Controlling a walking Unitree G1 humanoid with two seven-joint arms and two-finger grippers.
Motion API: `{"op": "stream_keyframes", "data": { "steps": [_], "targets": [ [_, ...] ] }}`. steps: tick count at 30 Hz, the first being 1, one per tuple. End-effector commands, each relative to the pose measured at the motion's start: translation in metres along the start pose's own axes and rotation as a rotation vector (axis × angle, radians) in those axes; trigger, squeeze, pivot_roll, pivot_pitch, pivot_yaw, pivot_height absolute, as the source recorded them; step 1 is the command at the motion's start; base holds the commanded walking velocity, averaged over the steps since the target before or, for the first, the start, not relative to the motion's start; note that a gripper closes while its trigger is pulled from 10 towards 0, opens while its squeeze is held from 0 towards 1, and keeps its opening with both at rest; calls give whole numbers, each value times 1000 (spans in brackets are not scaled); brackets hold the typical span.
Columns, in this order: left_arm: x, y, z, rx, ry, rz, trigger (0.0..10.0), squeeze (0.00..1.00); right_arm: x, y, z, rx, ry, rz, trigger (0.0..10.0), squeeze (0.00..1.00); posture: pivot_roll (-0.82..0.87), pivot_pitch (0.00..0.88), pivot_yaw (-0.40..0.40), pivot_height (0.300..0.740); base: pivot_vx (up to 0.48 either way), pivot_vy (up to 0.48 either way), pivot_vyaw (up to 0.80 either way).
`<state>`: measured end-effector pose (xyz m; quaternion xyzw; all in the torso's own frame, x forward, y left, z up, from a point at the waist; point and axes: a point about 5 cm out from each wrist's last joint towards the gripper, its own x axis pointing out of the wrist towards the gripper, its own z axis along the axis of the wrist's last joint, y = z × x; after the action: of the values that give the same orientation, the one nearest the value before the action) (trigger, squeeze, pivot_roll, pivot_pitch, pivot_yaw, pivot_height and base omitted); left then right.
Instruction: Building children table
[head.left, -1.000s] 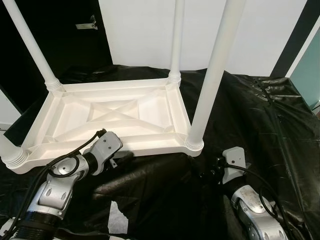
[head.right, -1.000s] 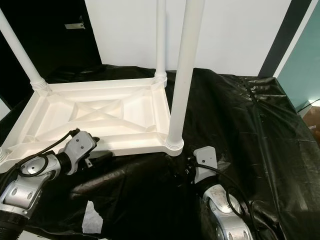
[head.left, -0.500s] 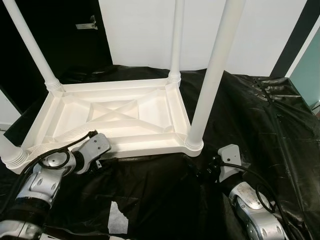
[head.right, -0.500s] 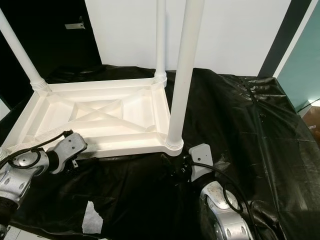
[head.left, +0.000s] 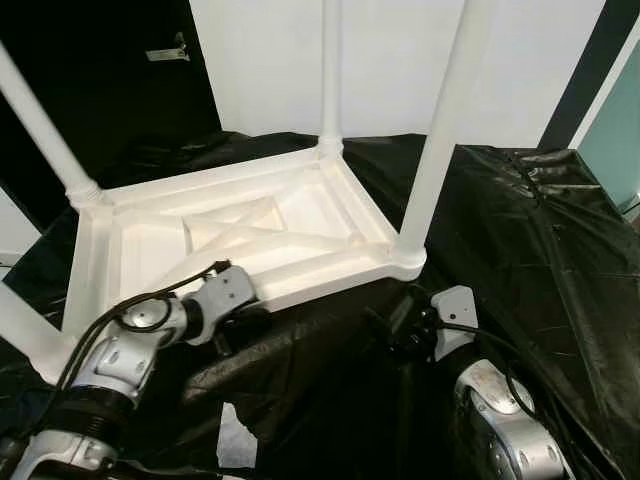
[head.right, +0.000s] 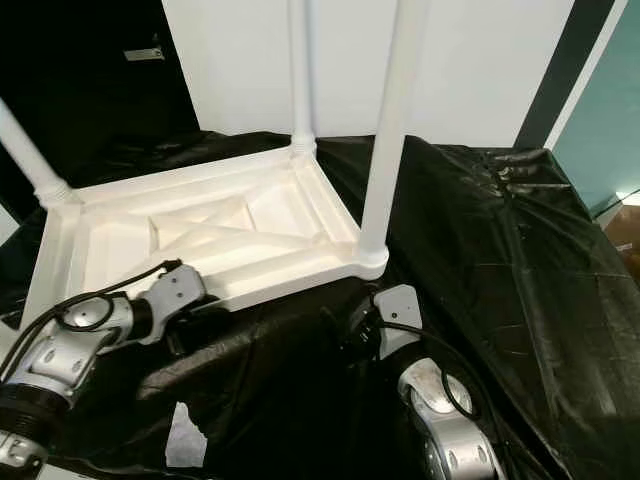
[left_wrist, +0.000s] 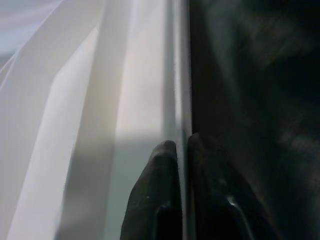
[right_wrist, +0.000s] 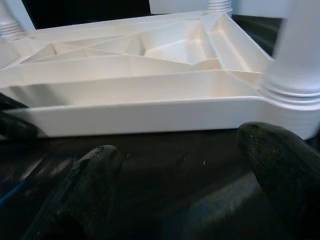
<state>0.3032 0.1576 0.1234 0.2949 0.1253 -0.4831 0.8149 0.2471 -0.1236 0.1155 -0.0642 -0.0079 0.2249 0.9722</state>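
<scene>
While table (head.left: 240, 225) lies upside down on black sheet (head.left: 520, 230), legs up, left gripper (left_wrist: 181, 145) fingers pinch near rim, likely to turn it; right gripper (right_wrist: 180, 160) fingers spread, empty, facing corner leg (head.left: 440, 130).

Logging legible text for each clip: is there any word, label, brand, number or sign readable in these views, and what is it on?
None can be read.
White table, upside down with its legs up: plain moulded plastic, no lettering visible.
Black sheet: no print.
White wall: bare.
Left tool, shut on the table's rim, and right tool, open before the rim: no markings visible.
</scene>
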Motion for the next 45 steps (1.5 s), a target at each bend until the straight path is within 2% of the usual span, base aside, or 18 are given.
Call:
{"op": "stream_keyframes", "data": {
  "steps": [1, 4, 7, 8, 9, 10, 14, 15, 16, 19, 22, 23, 25, 29, 30, 34, 40, 45],
  "targets": [
    [8, -5, 21, 33, -94, -5, 9765, 0, 4, 4, 0, -4, -4, 16, 10000, 0, -66, 0, 27, 740, 0, 0, 0],
    [31, -25, 41, 21, -188, -31, 10000, 0, 10, 7, 1, -14, -12, 24, 10000, 0, -67, 0, 30, 740, 0, 0, 0],
    [35, -28, 44, 16, -199, -25, 10000, 0, 11, 7, 1, -15, -13, 25, 10000, 0, -67, 0, 30, 740, 0, 0, 0],
    [41, -28, 47, -9, -208, 9, 10000, 329, 12, 7, 1, -16, -12, 24, 10000, 0, -66, 0, 30, 740, 0, 0, 0],
    [45, -29, 48, -27, -212, 32, 10000, 329, 13, 7, 1, -16, -11, 23, 10000, 0, -66, 0, 30, 740, 0, 0, 0],
    [48, -30, 50, -53, -227, 43, 10000, 1000, 15, 8, 1, -19, -10, 21, 10000, 0, -67, 0, 31, 740, 0, 0, 0],
    [49, -31, 54, -71, -243, 64, 10000, 1000, 18, 7, 1, -22, -9, 16, 10000, 0, -62, 0, 29, 740, 0, 0, 0],
    [49, -30, 56, -91, -257, 81, 10000, 929, 19, 7, 1, -21, -11, 7, 10000, 0, -58, 0, 29, 740, 0, 0, 0],
    [45, -31, 62, -116, -306, 110, 10000, 0, 22, 5, 2, -20, -14, -10, 10000, 0, -47, 0, 23, 740, 0, 0, 0],
    [32, -32, 73, -173, -409, 175, 10000, 0, 27, 0, 3, -10, -24, -54, 10000, 0, -34, 0, 15, 740, 0, 0, 0],
    [28, -34, 75, -187, -429, 199, 10000, 0, 29, -2, 4, -6, -28, -72, 10000, 0, -25, 0, 8, 740, 0, 0, 0],
    [22, -37, 75, -205, -441, 252, 10000, 0, 33, -4, 6, -4, -34, -101, 10000, 0, -14, 0, 2, 740, 0, 0, 0],
    [22, -37, 75, -205, -441, 252, 10000, 0, 33, -4, 6, -4, -34, -101, 10000, 0, -14, 0, 2, 740, 0, 0, 0],
    [11, -46, 67, -243, -432, 333, 10000, 0, 42, -5, 7, 17, -29, -106, 10000, 0, 21, 0, -24, 740, 0, 0, 0],
    [4, -51, 62, -255, -419, 359, 10000, 0, 47, -6, 9, 6, -23, -111, 10000, 0, 31, 0, -33, 740, 0, 0, 0],
    [-6, -55, 56, -307, -410, 419, 10000, 0, 53, -9, 10, 9, -24, -118, 10000, 0, 58, 0, -51, 740, 0, 0, 0],
    [-9, -54, 50, -350, -398, 508, 10000, 0, 63, -13, 7, 6, 19, -128, 10000, 0, 77, 0, -67, 740, 0, 0, 0],
    [-7, -58, 49, -331, -369, 502, 10000, 0, 73, -10, 9, -28, 38, -58, 10000, 0, 79, 0, -69, 740, 0, 0, 0]
  ]
}}
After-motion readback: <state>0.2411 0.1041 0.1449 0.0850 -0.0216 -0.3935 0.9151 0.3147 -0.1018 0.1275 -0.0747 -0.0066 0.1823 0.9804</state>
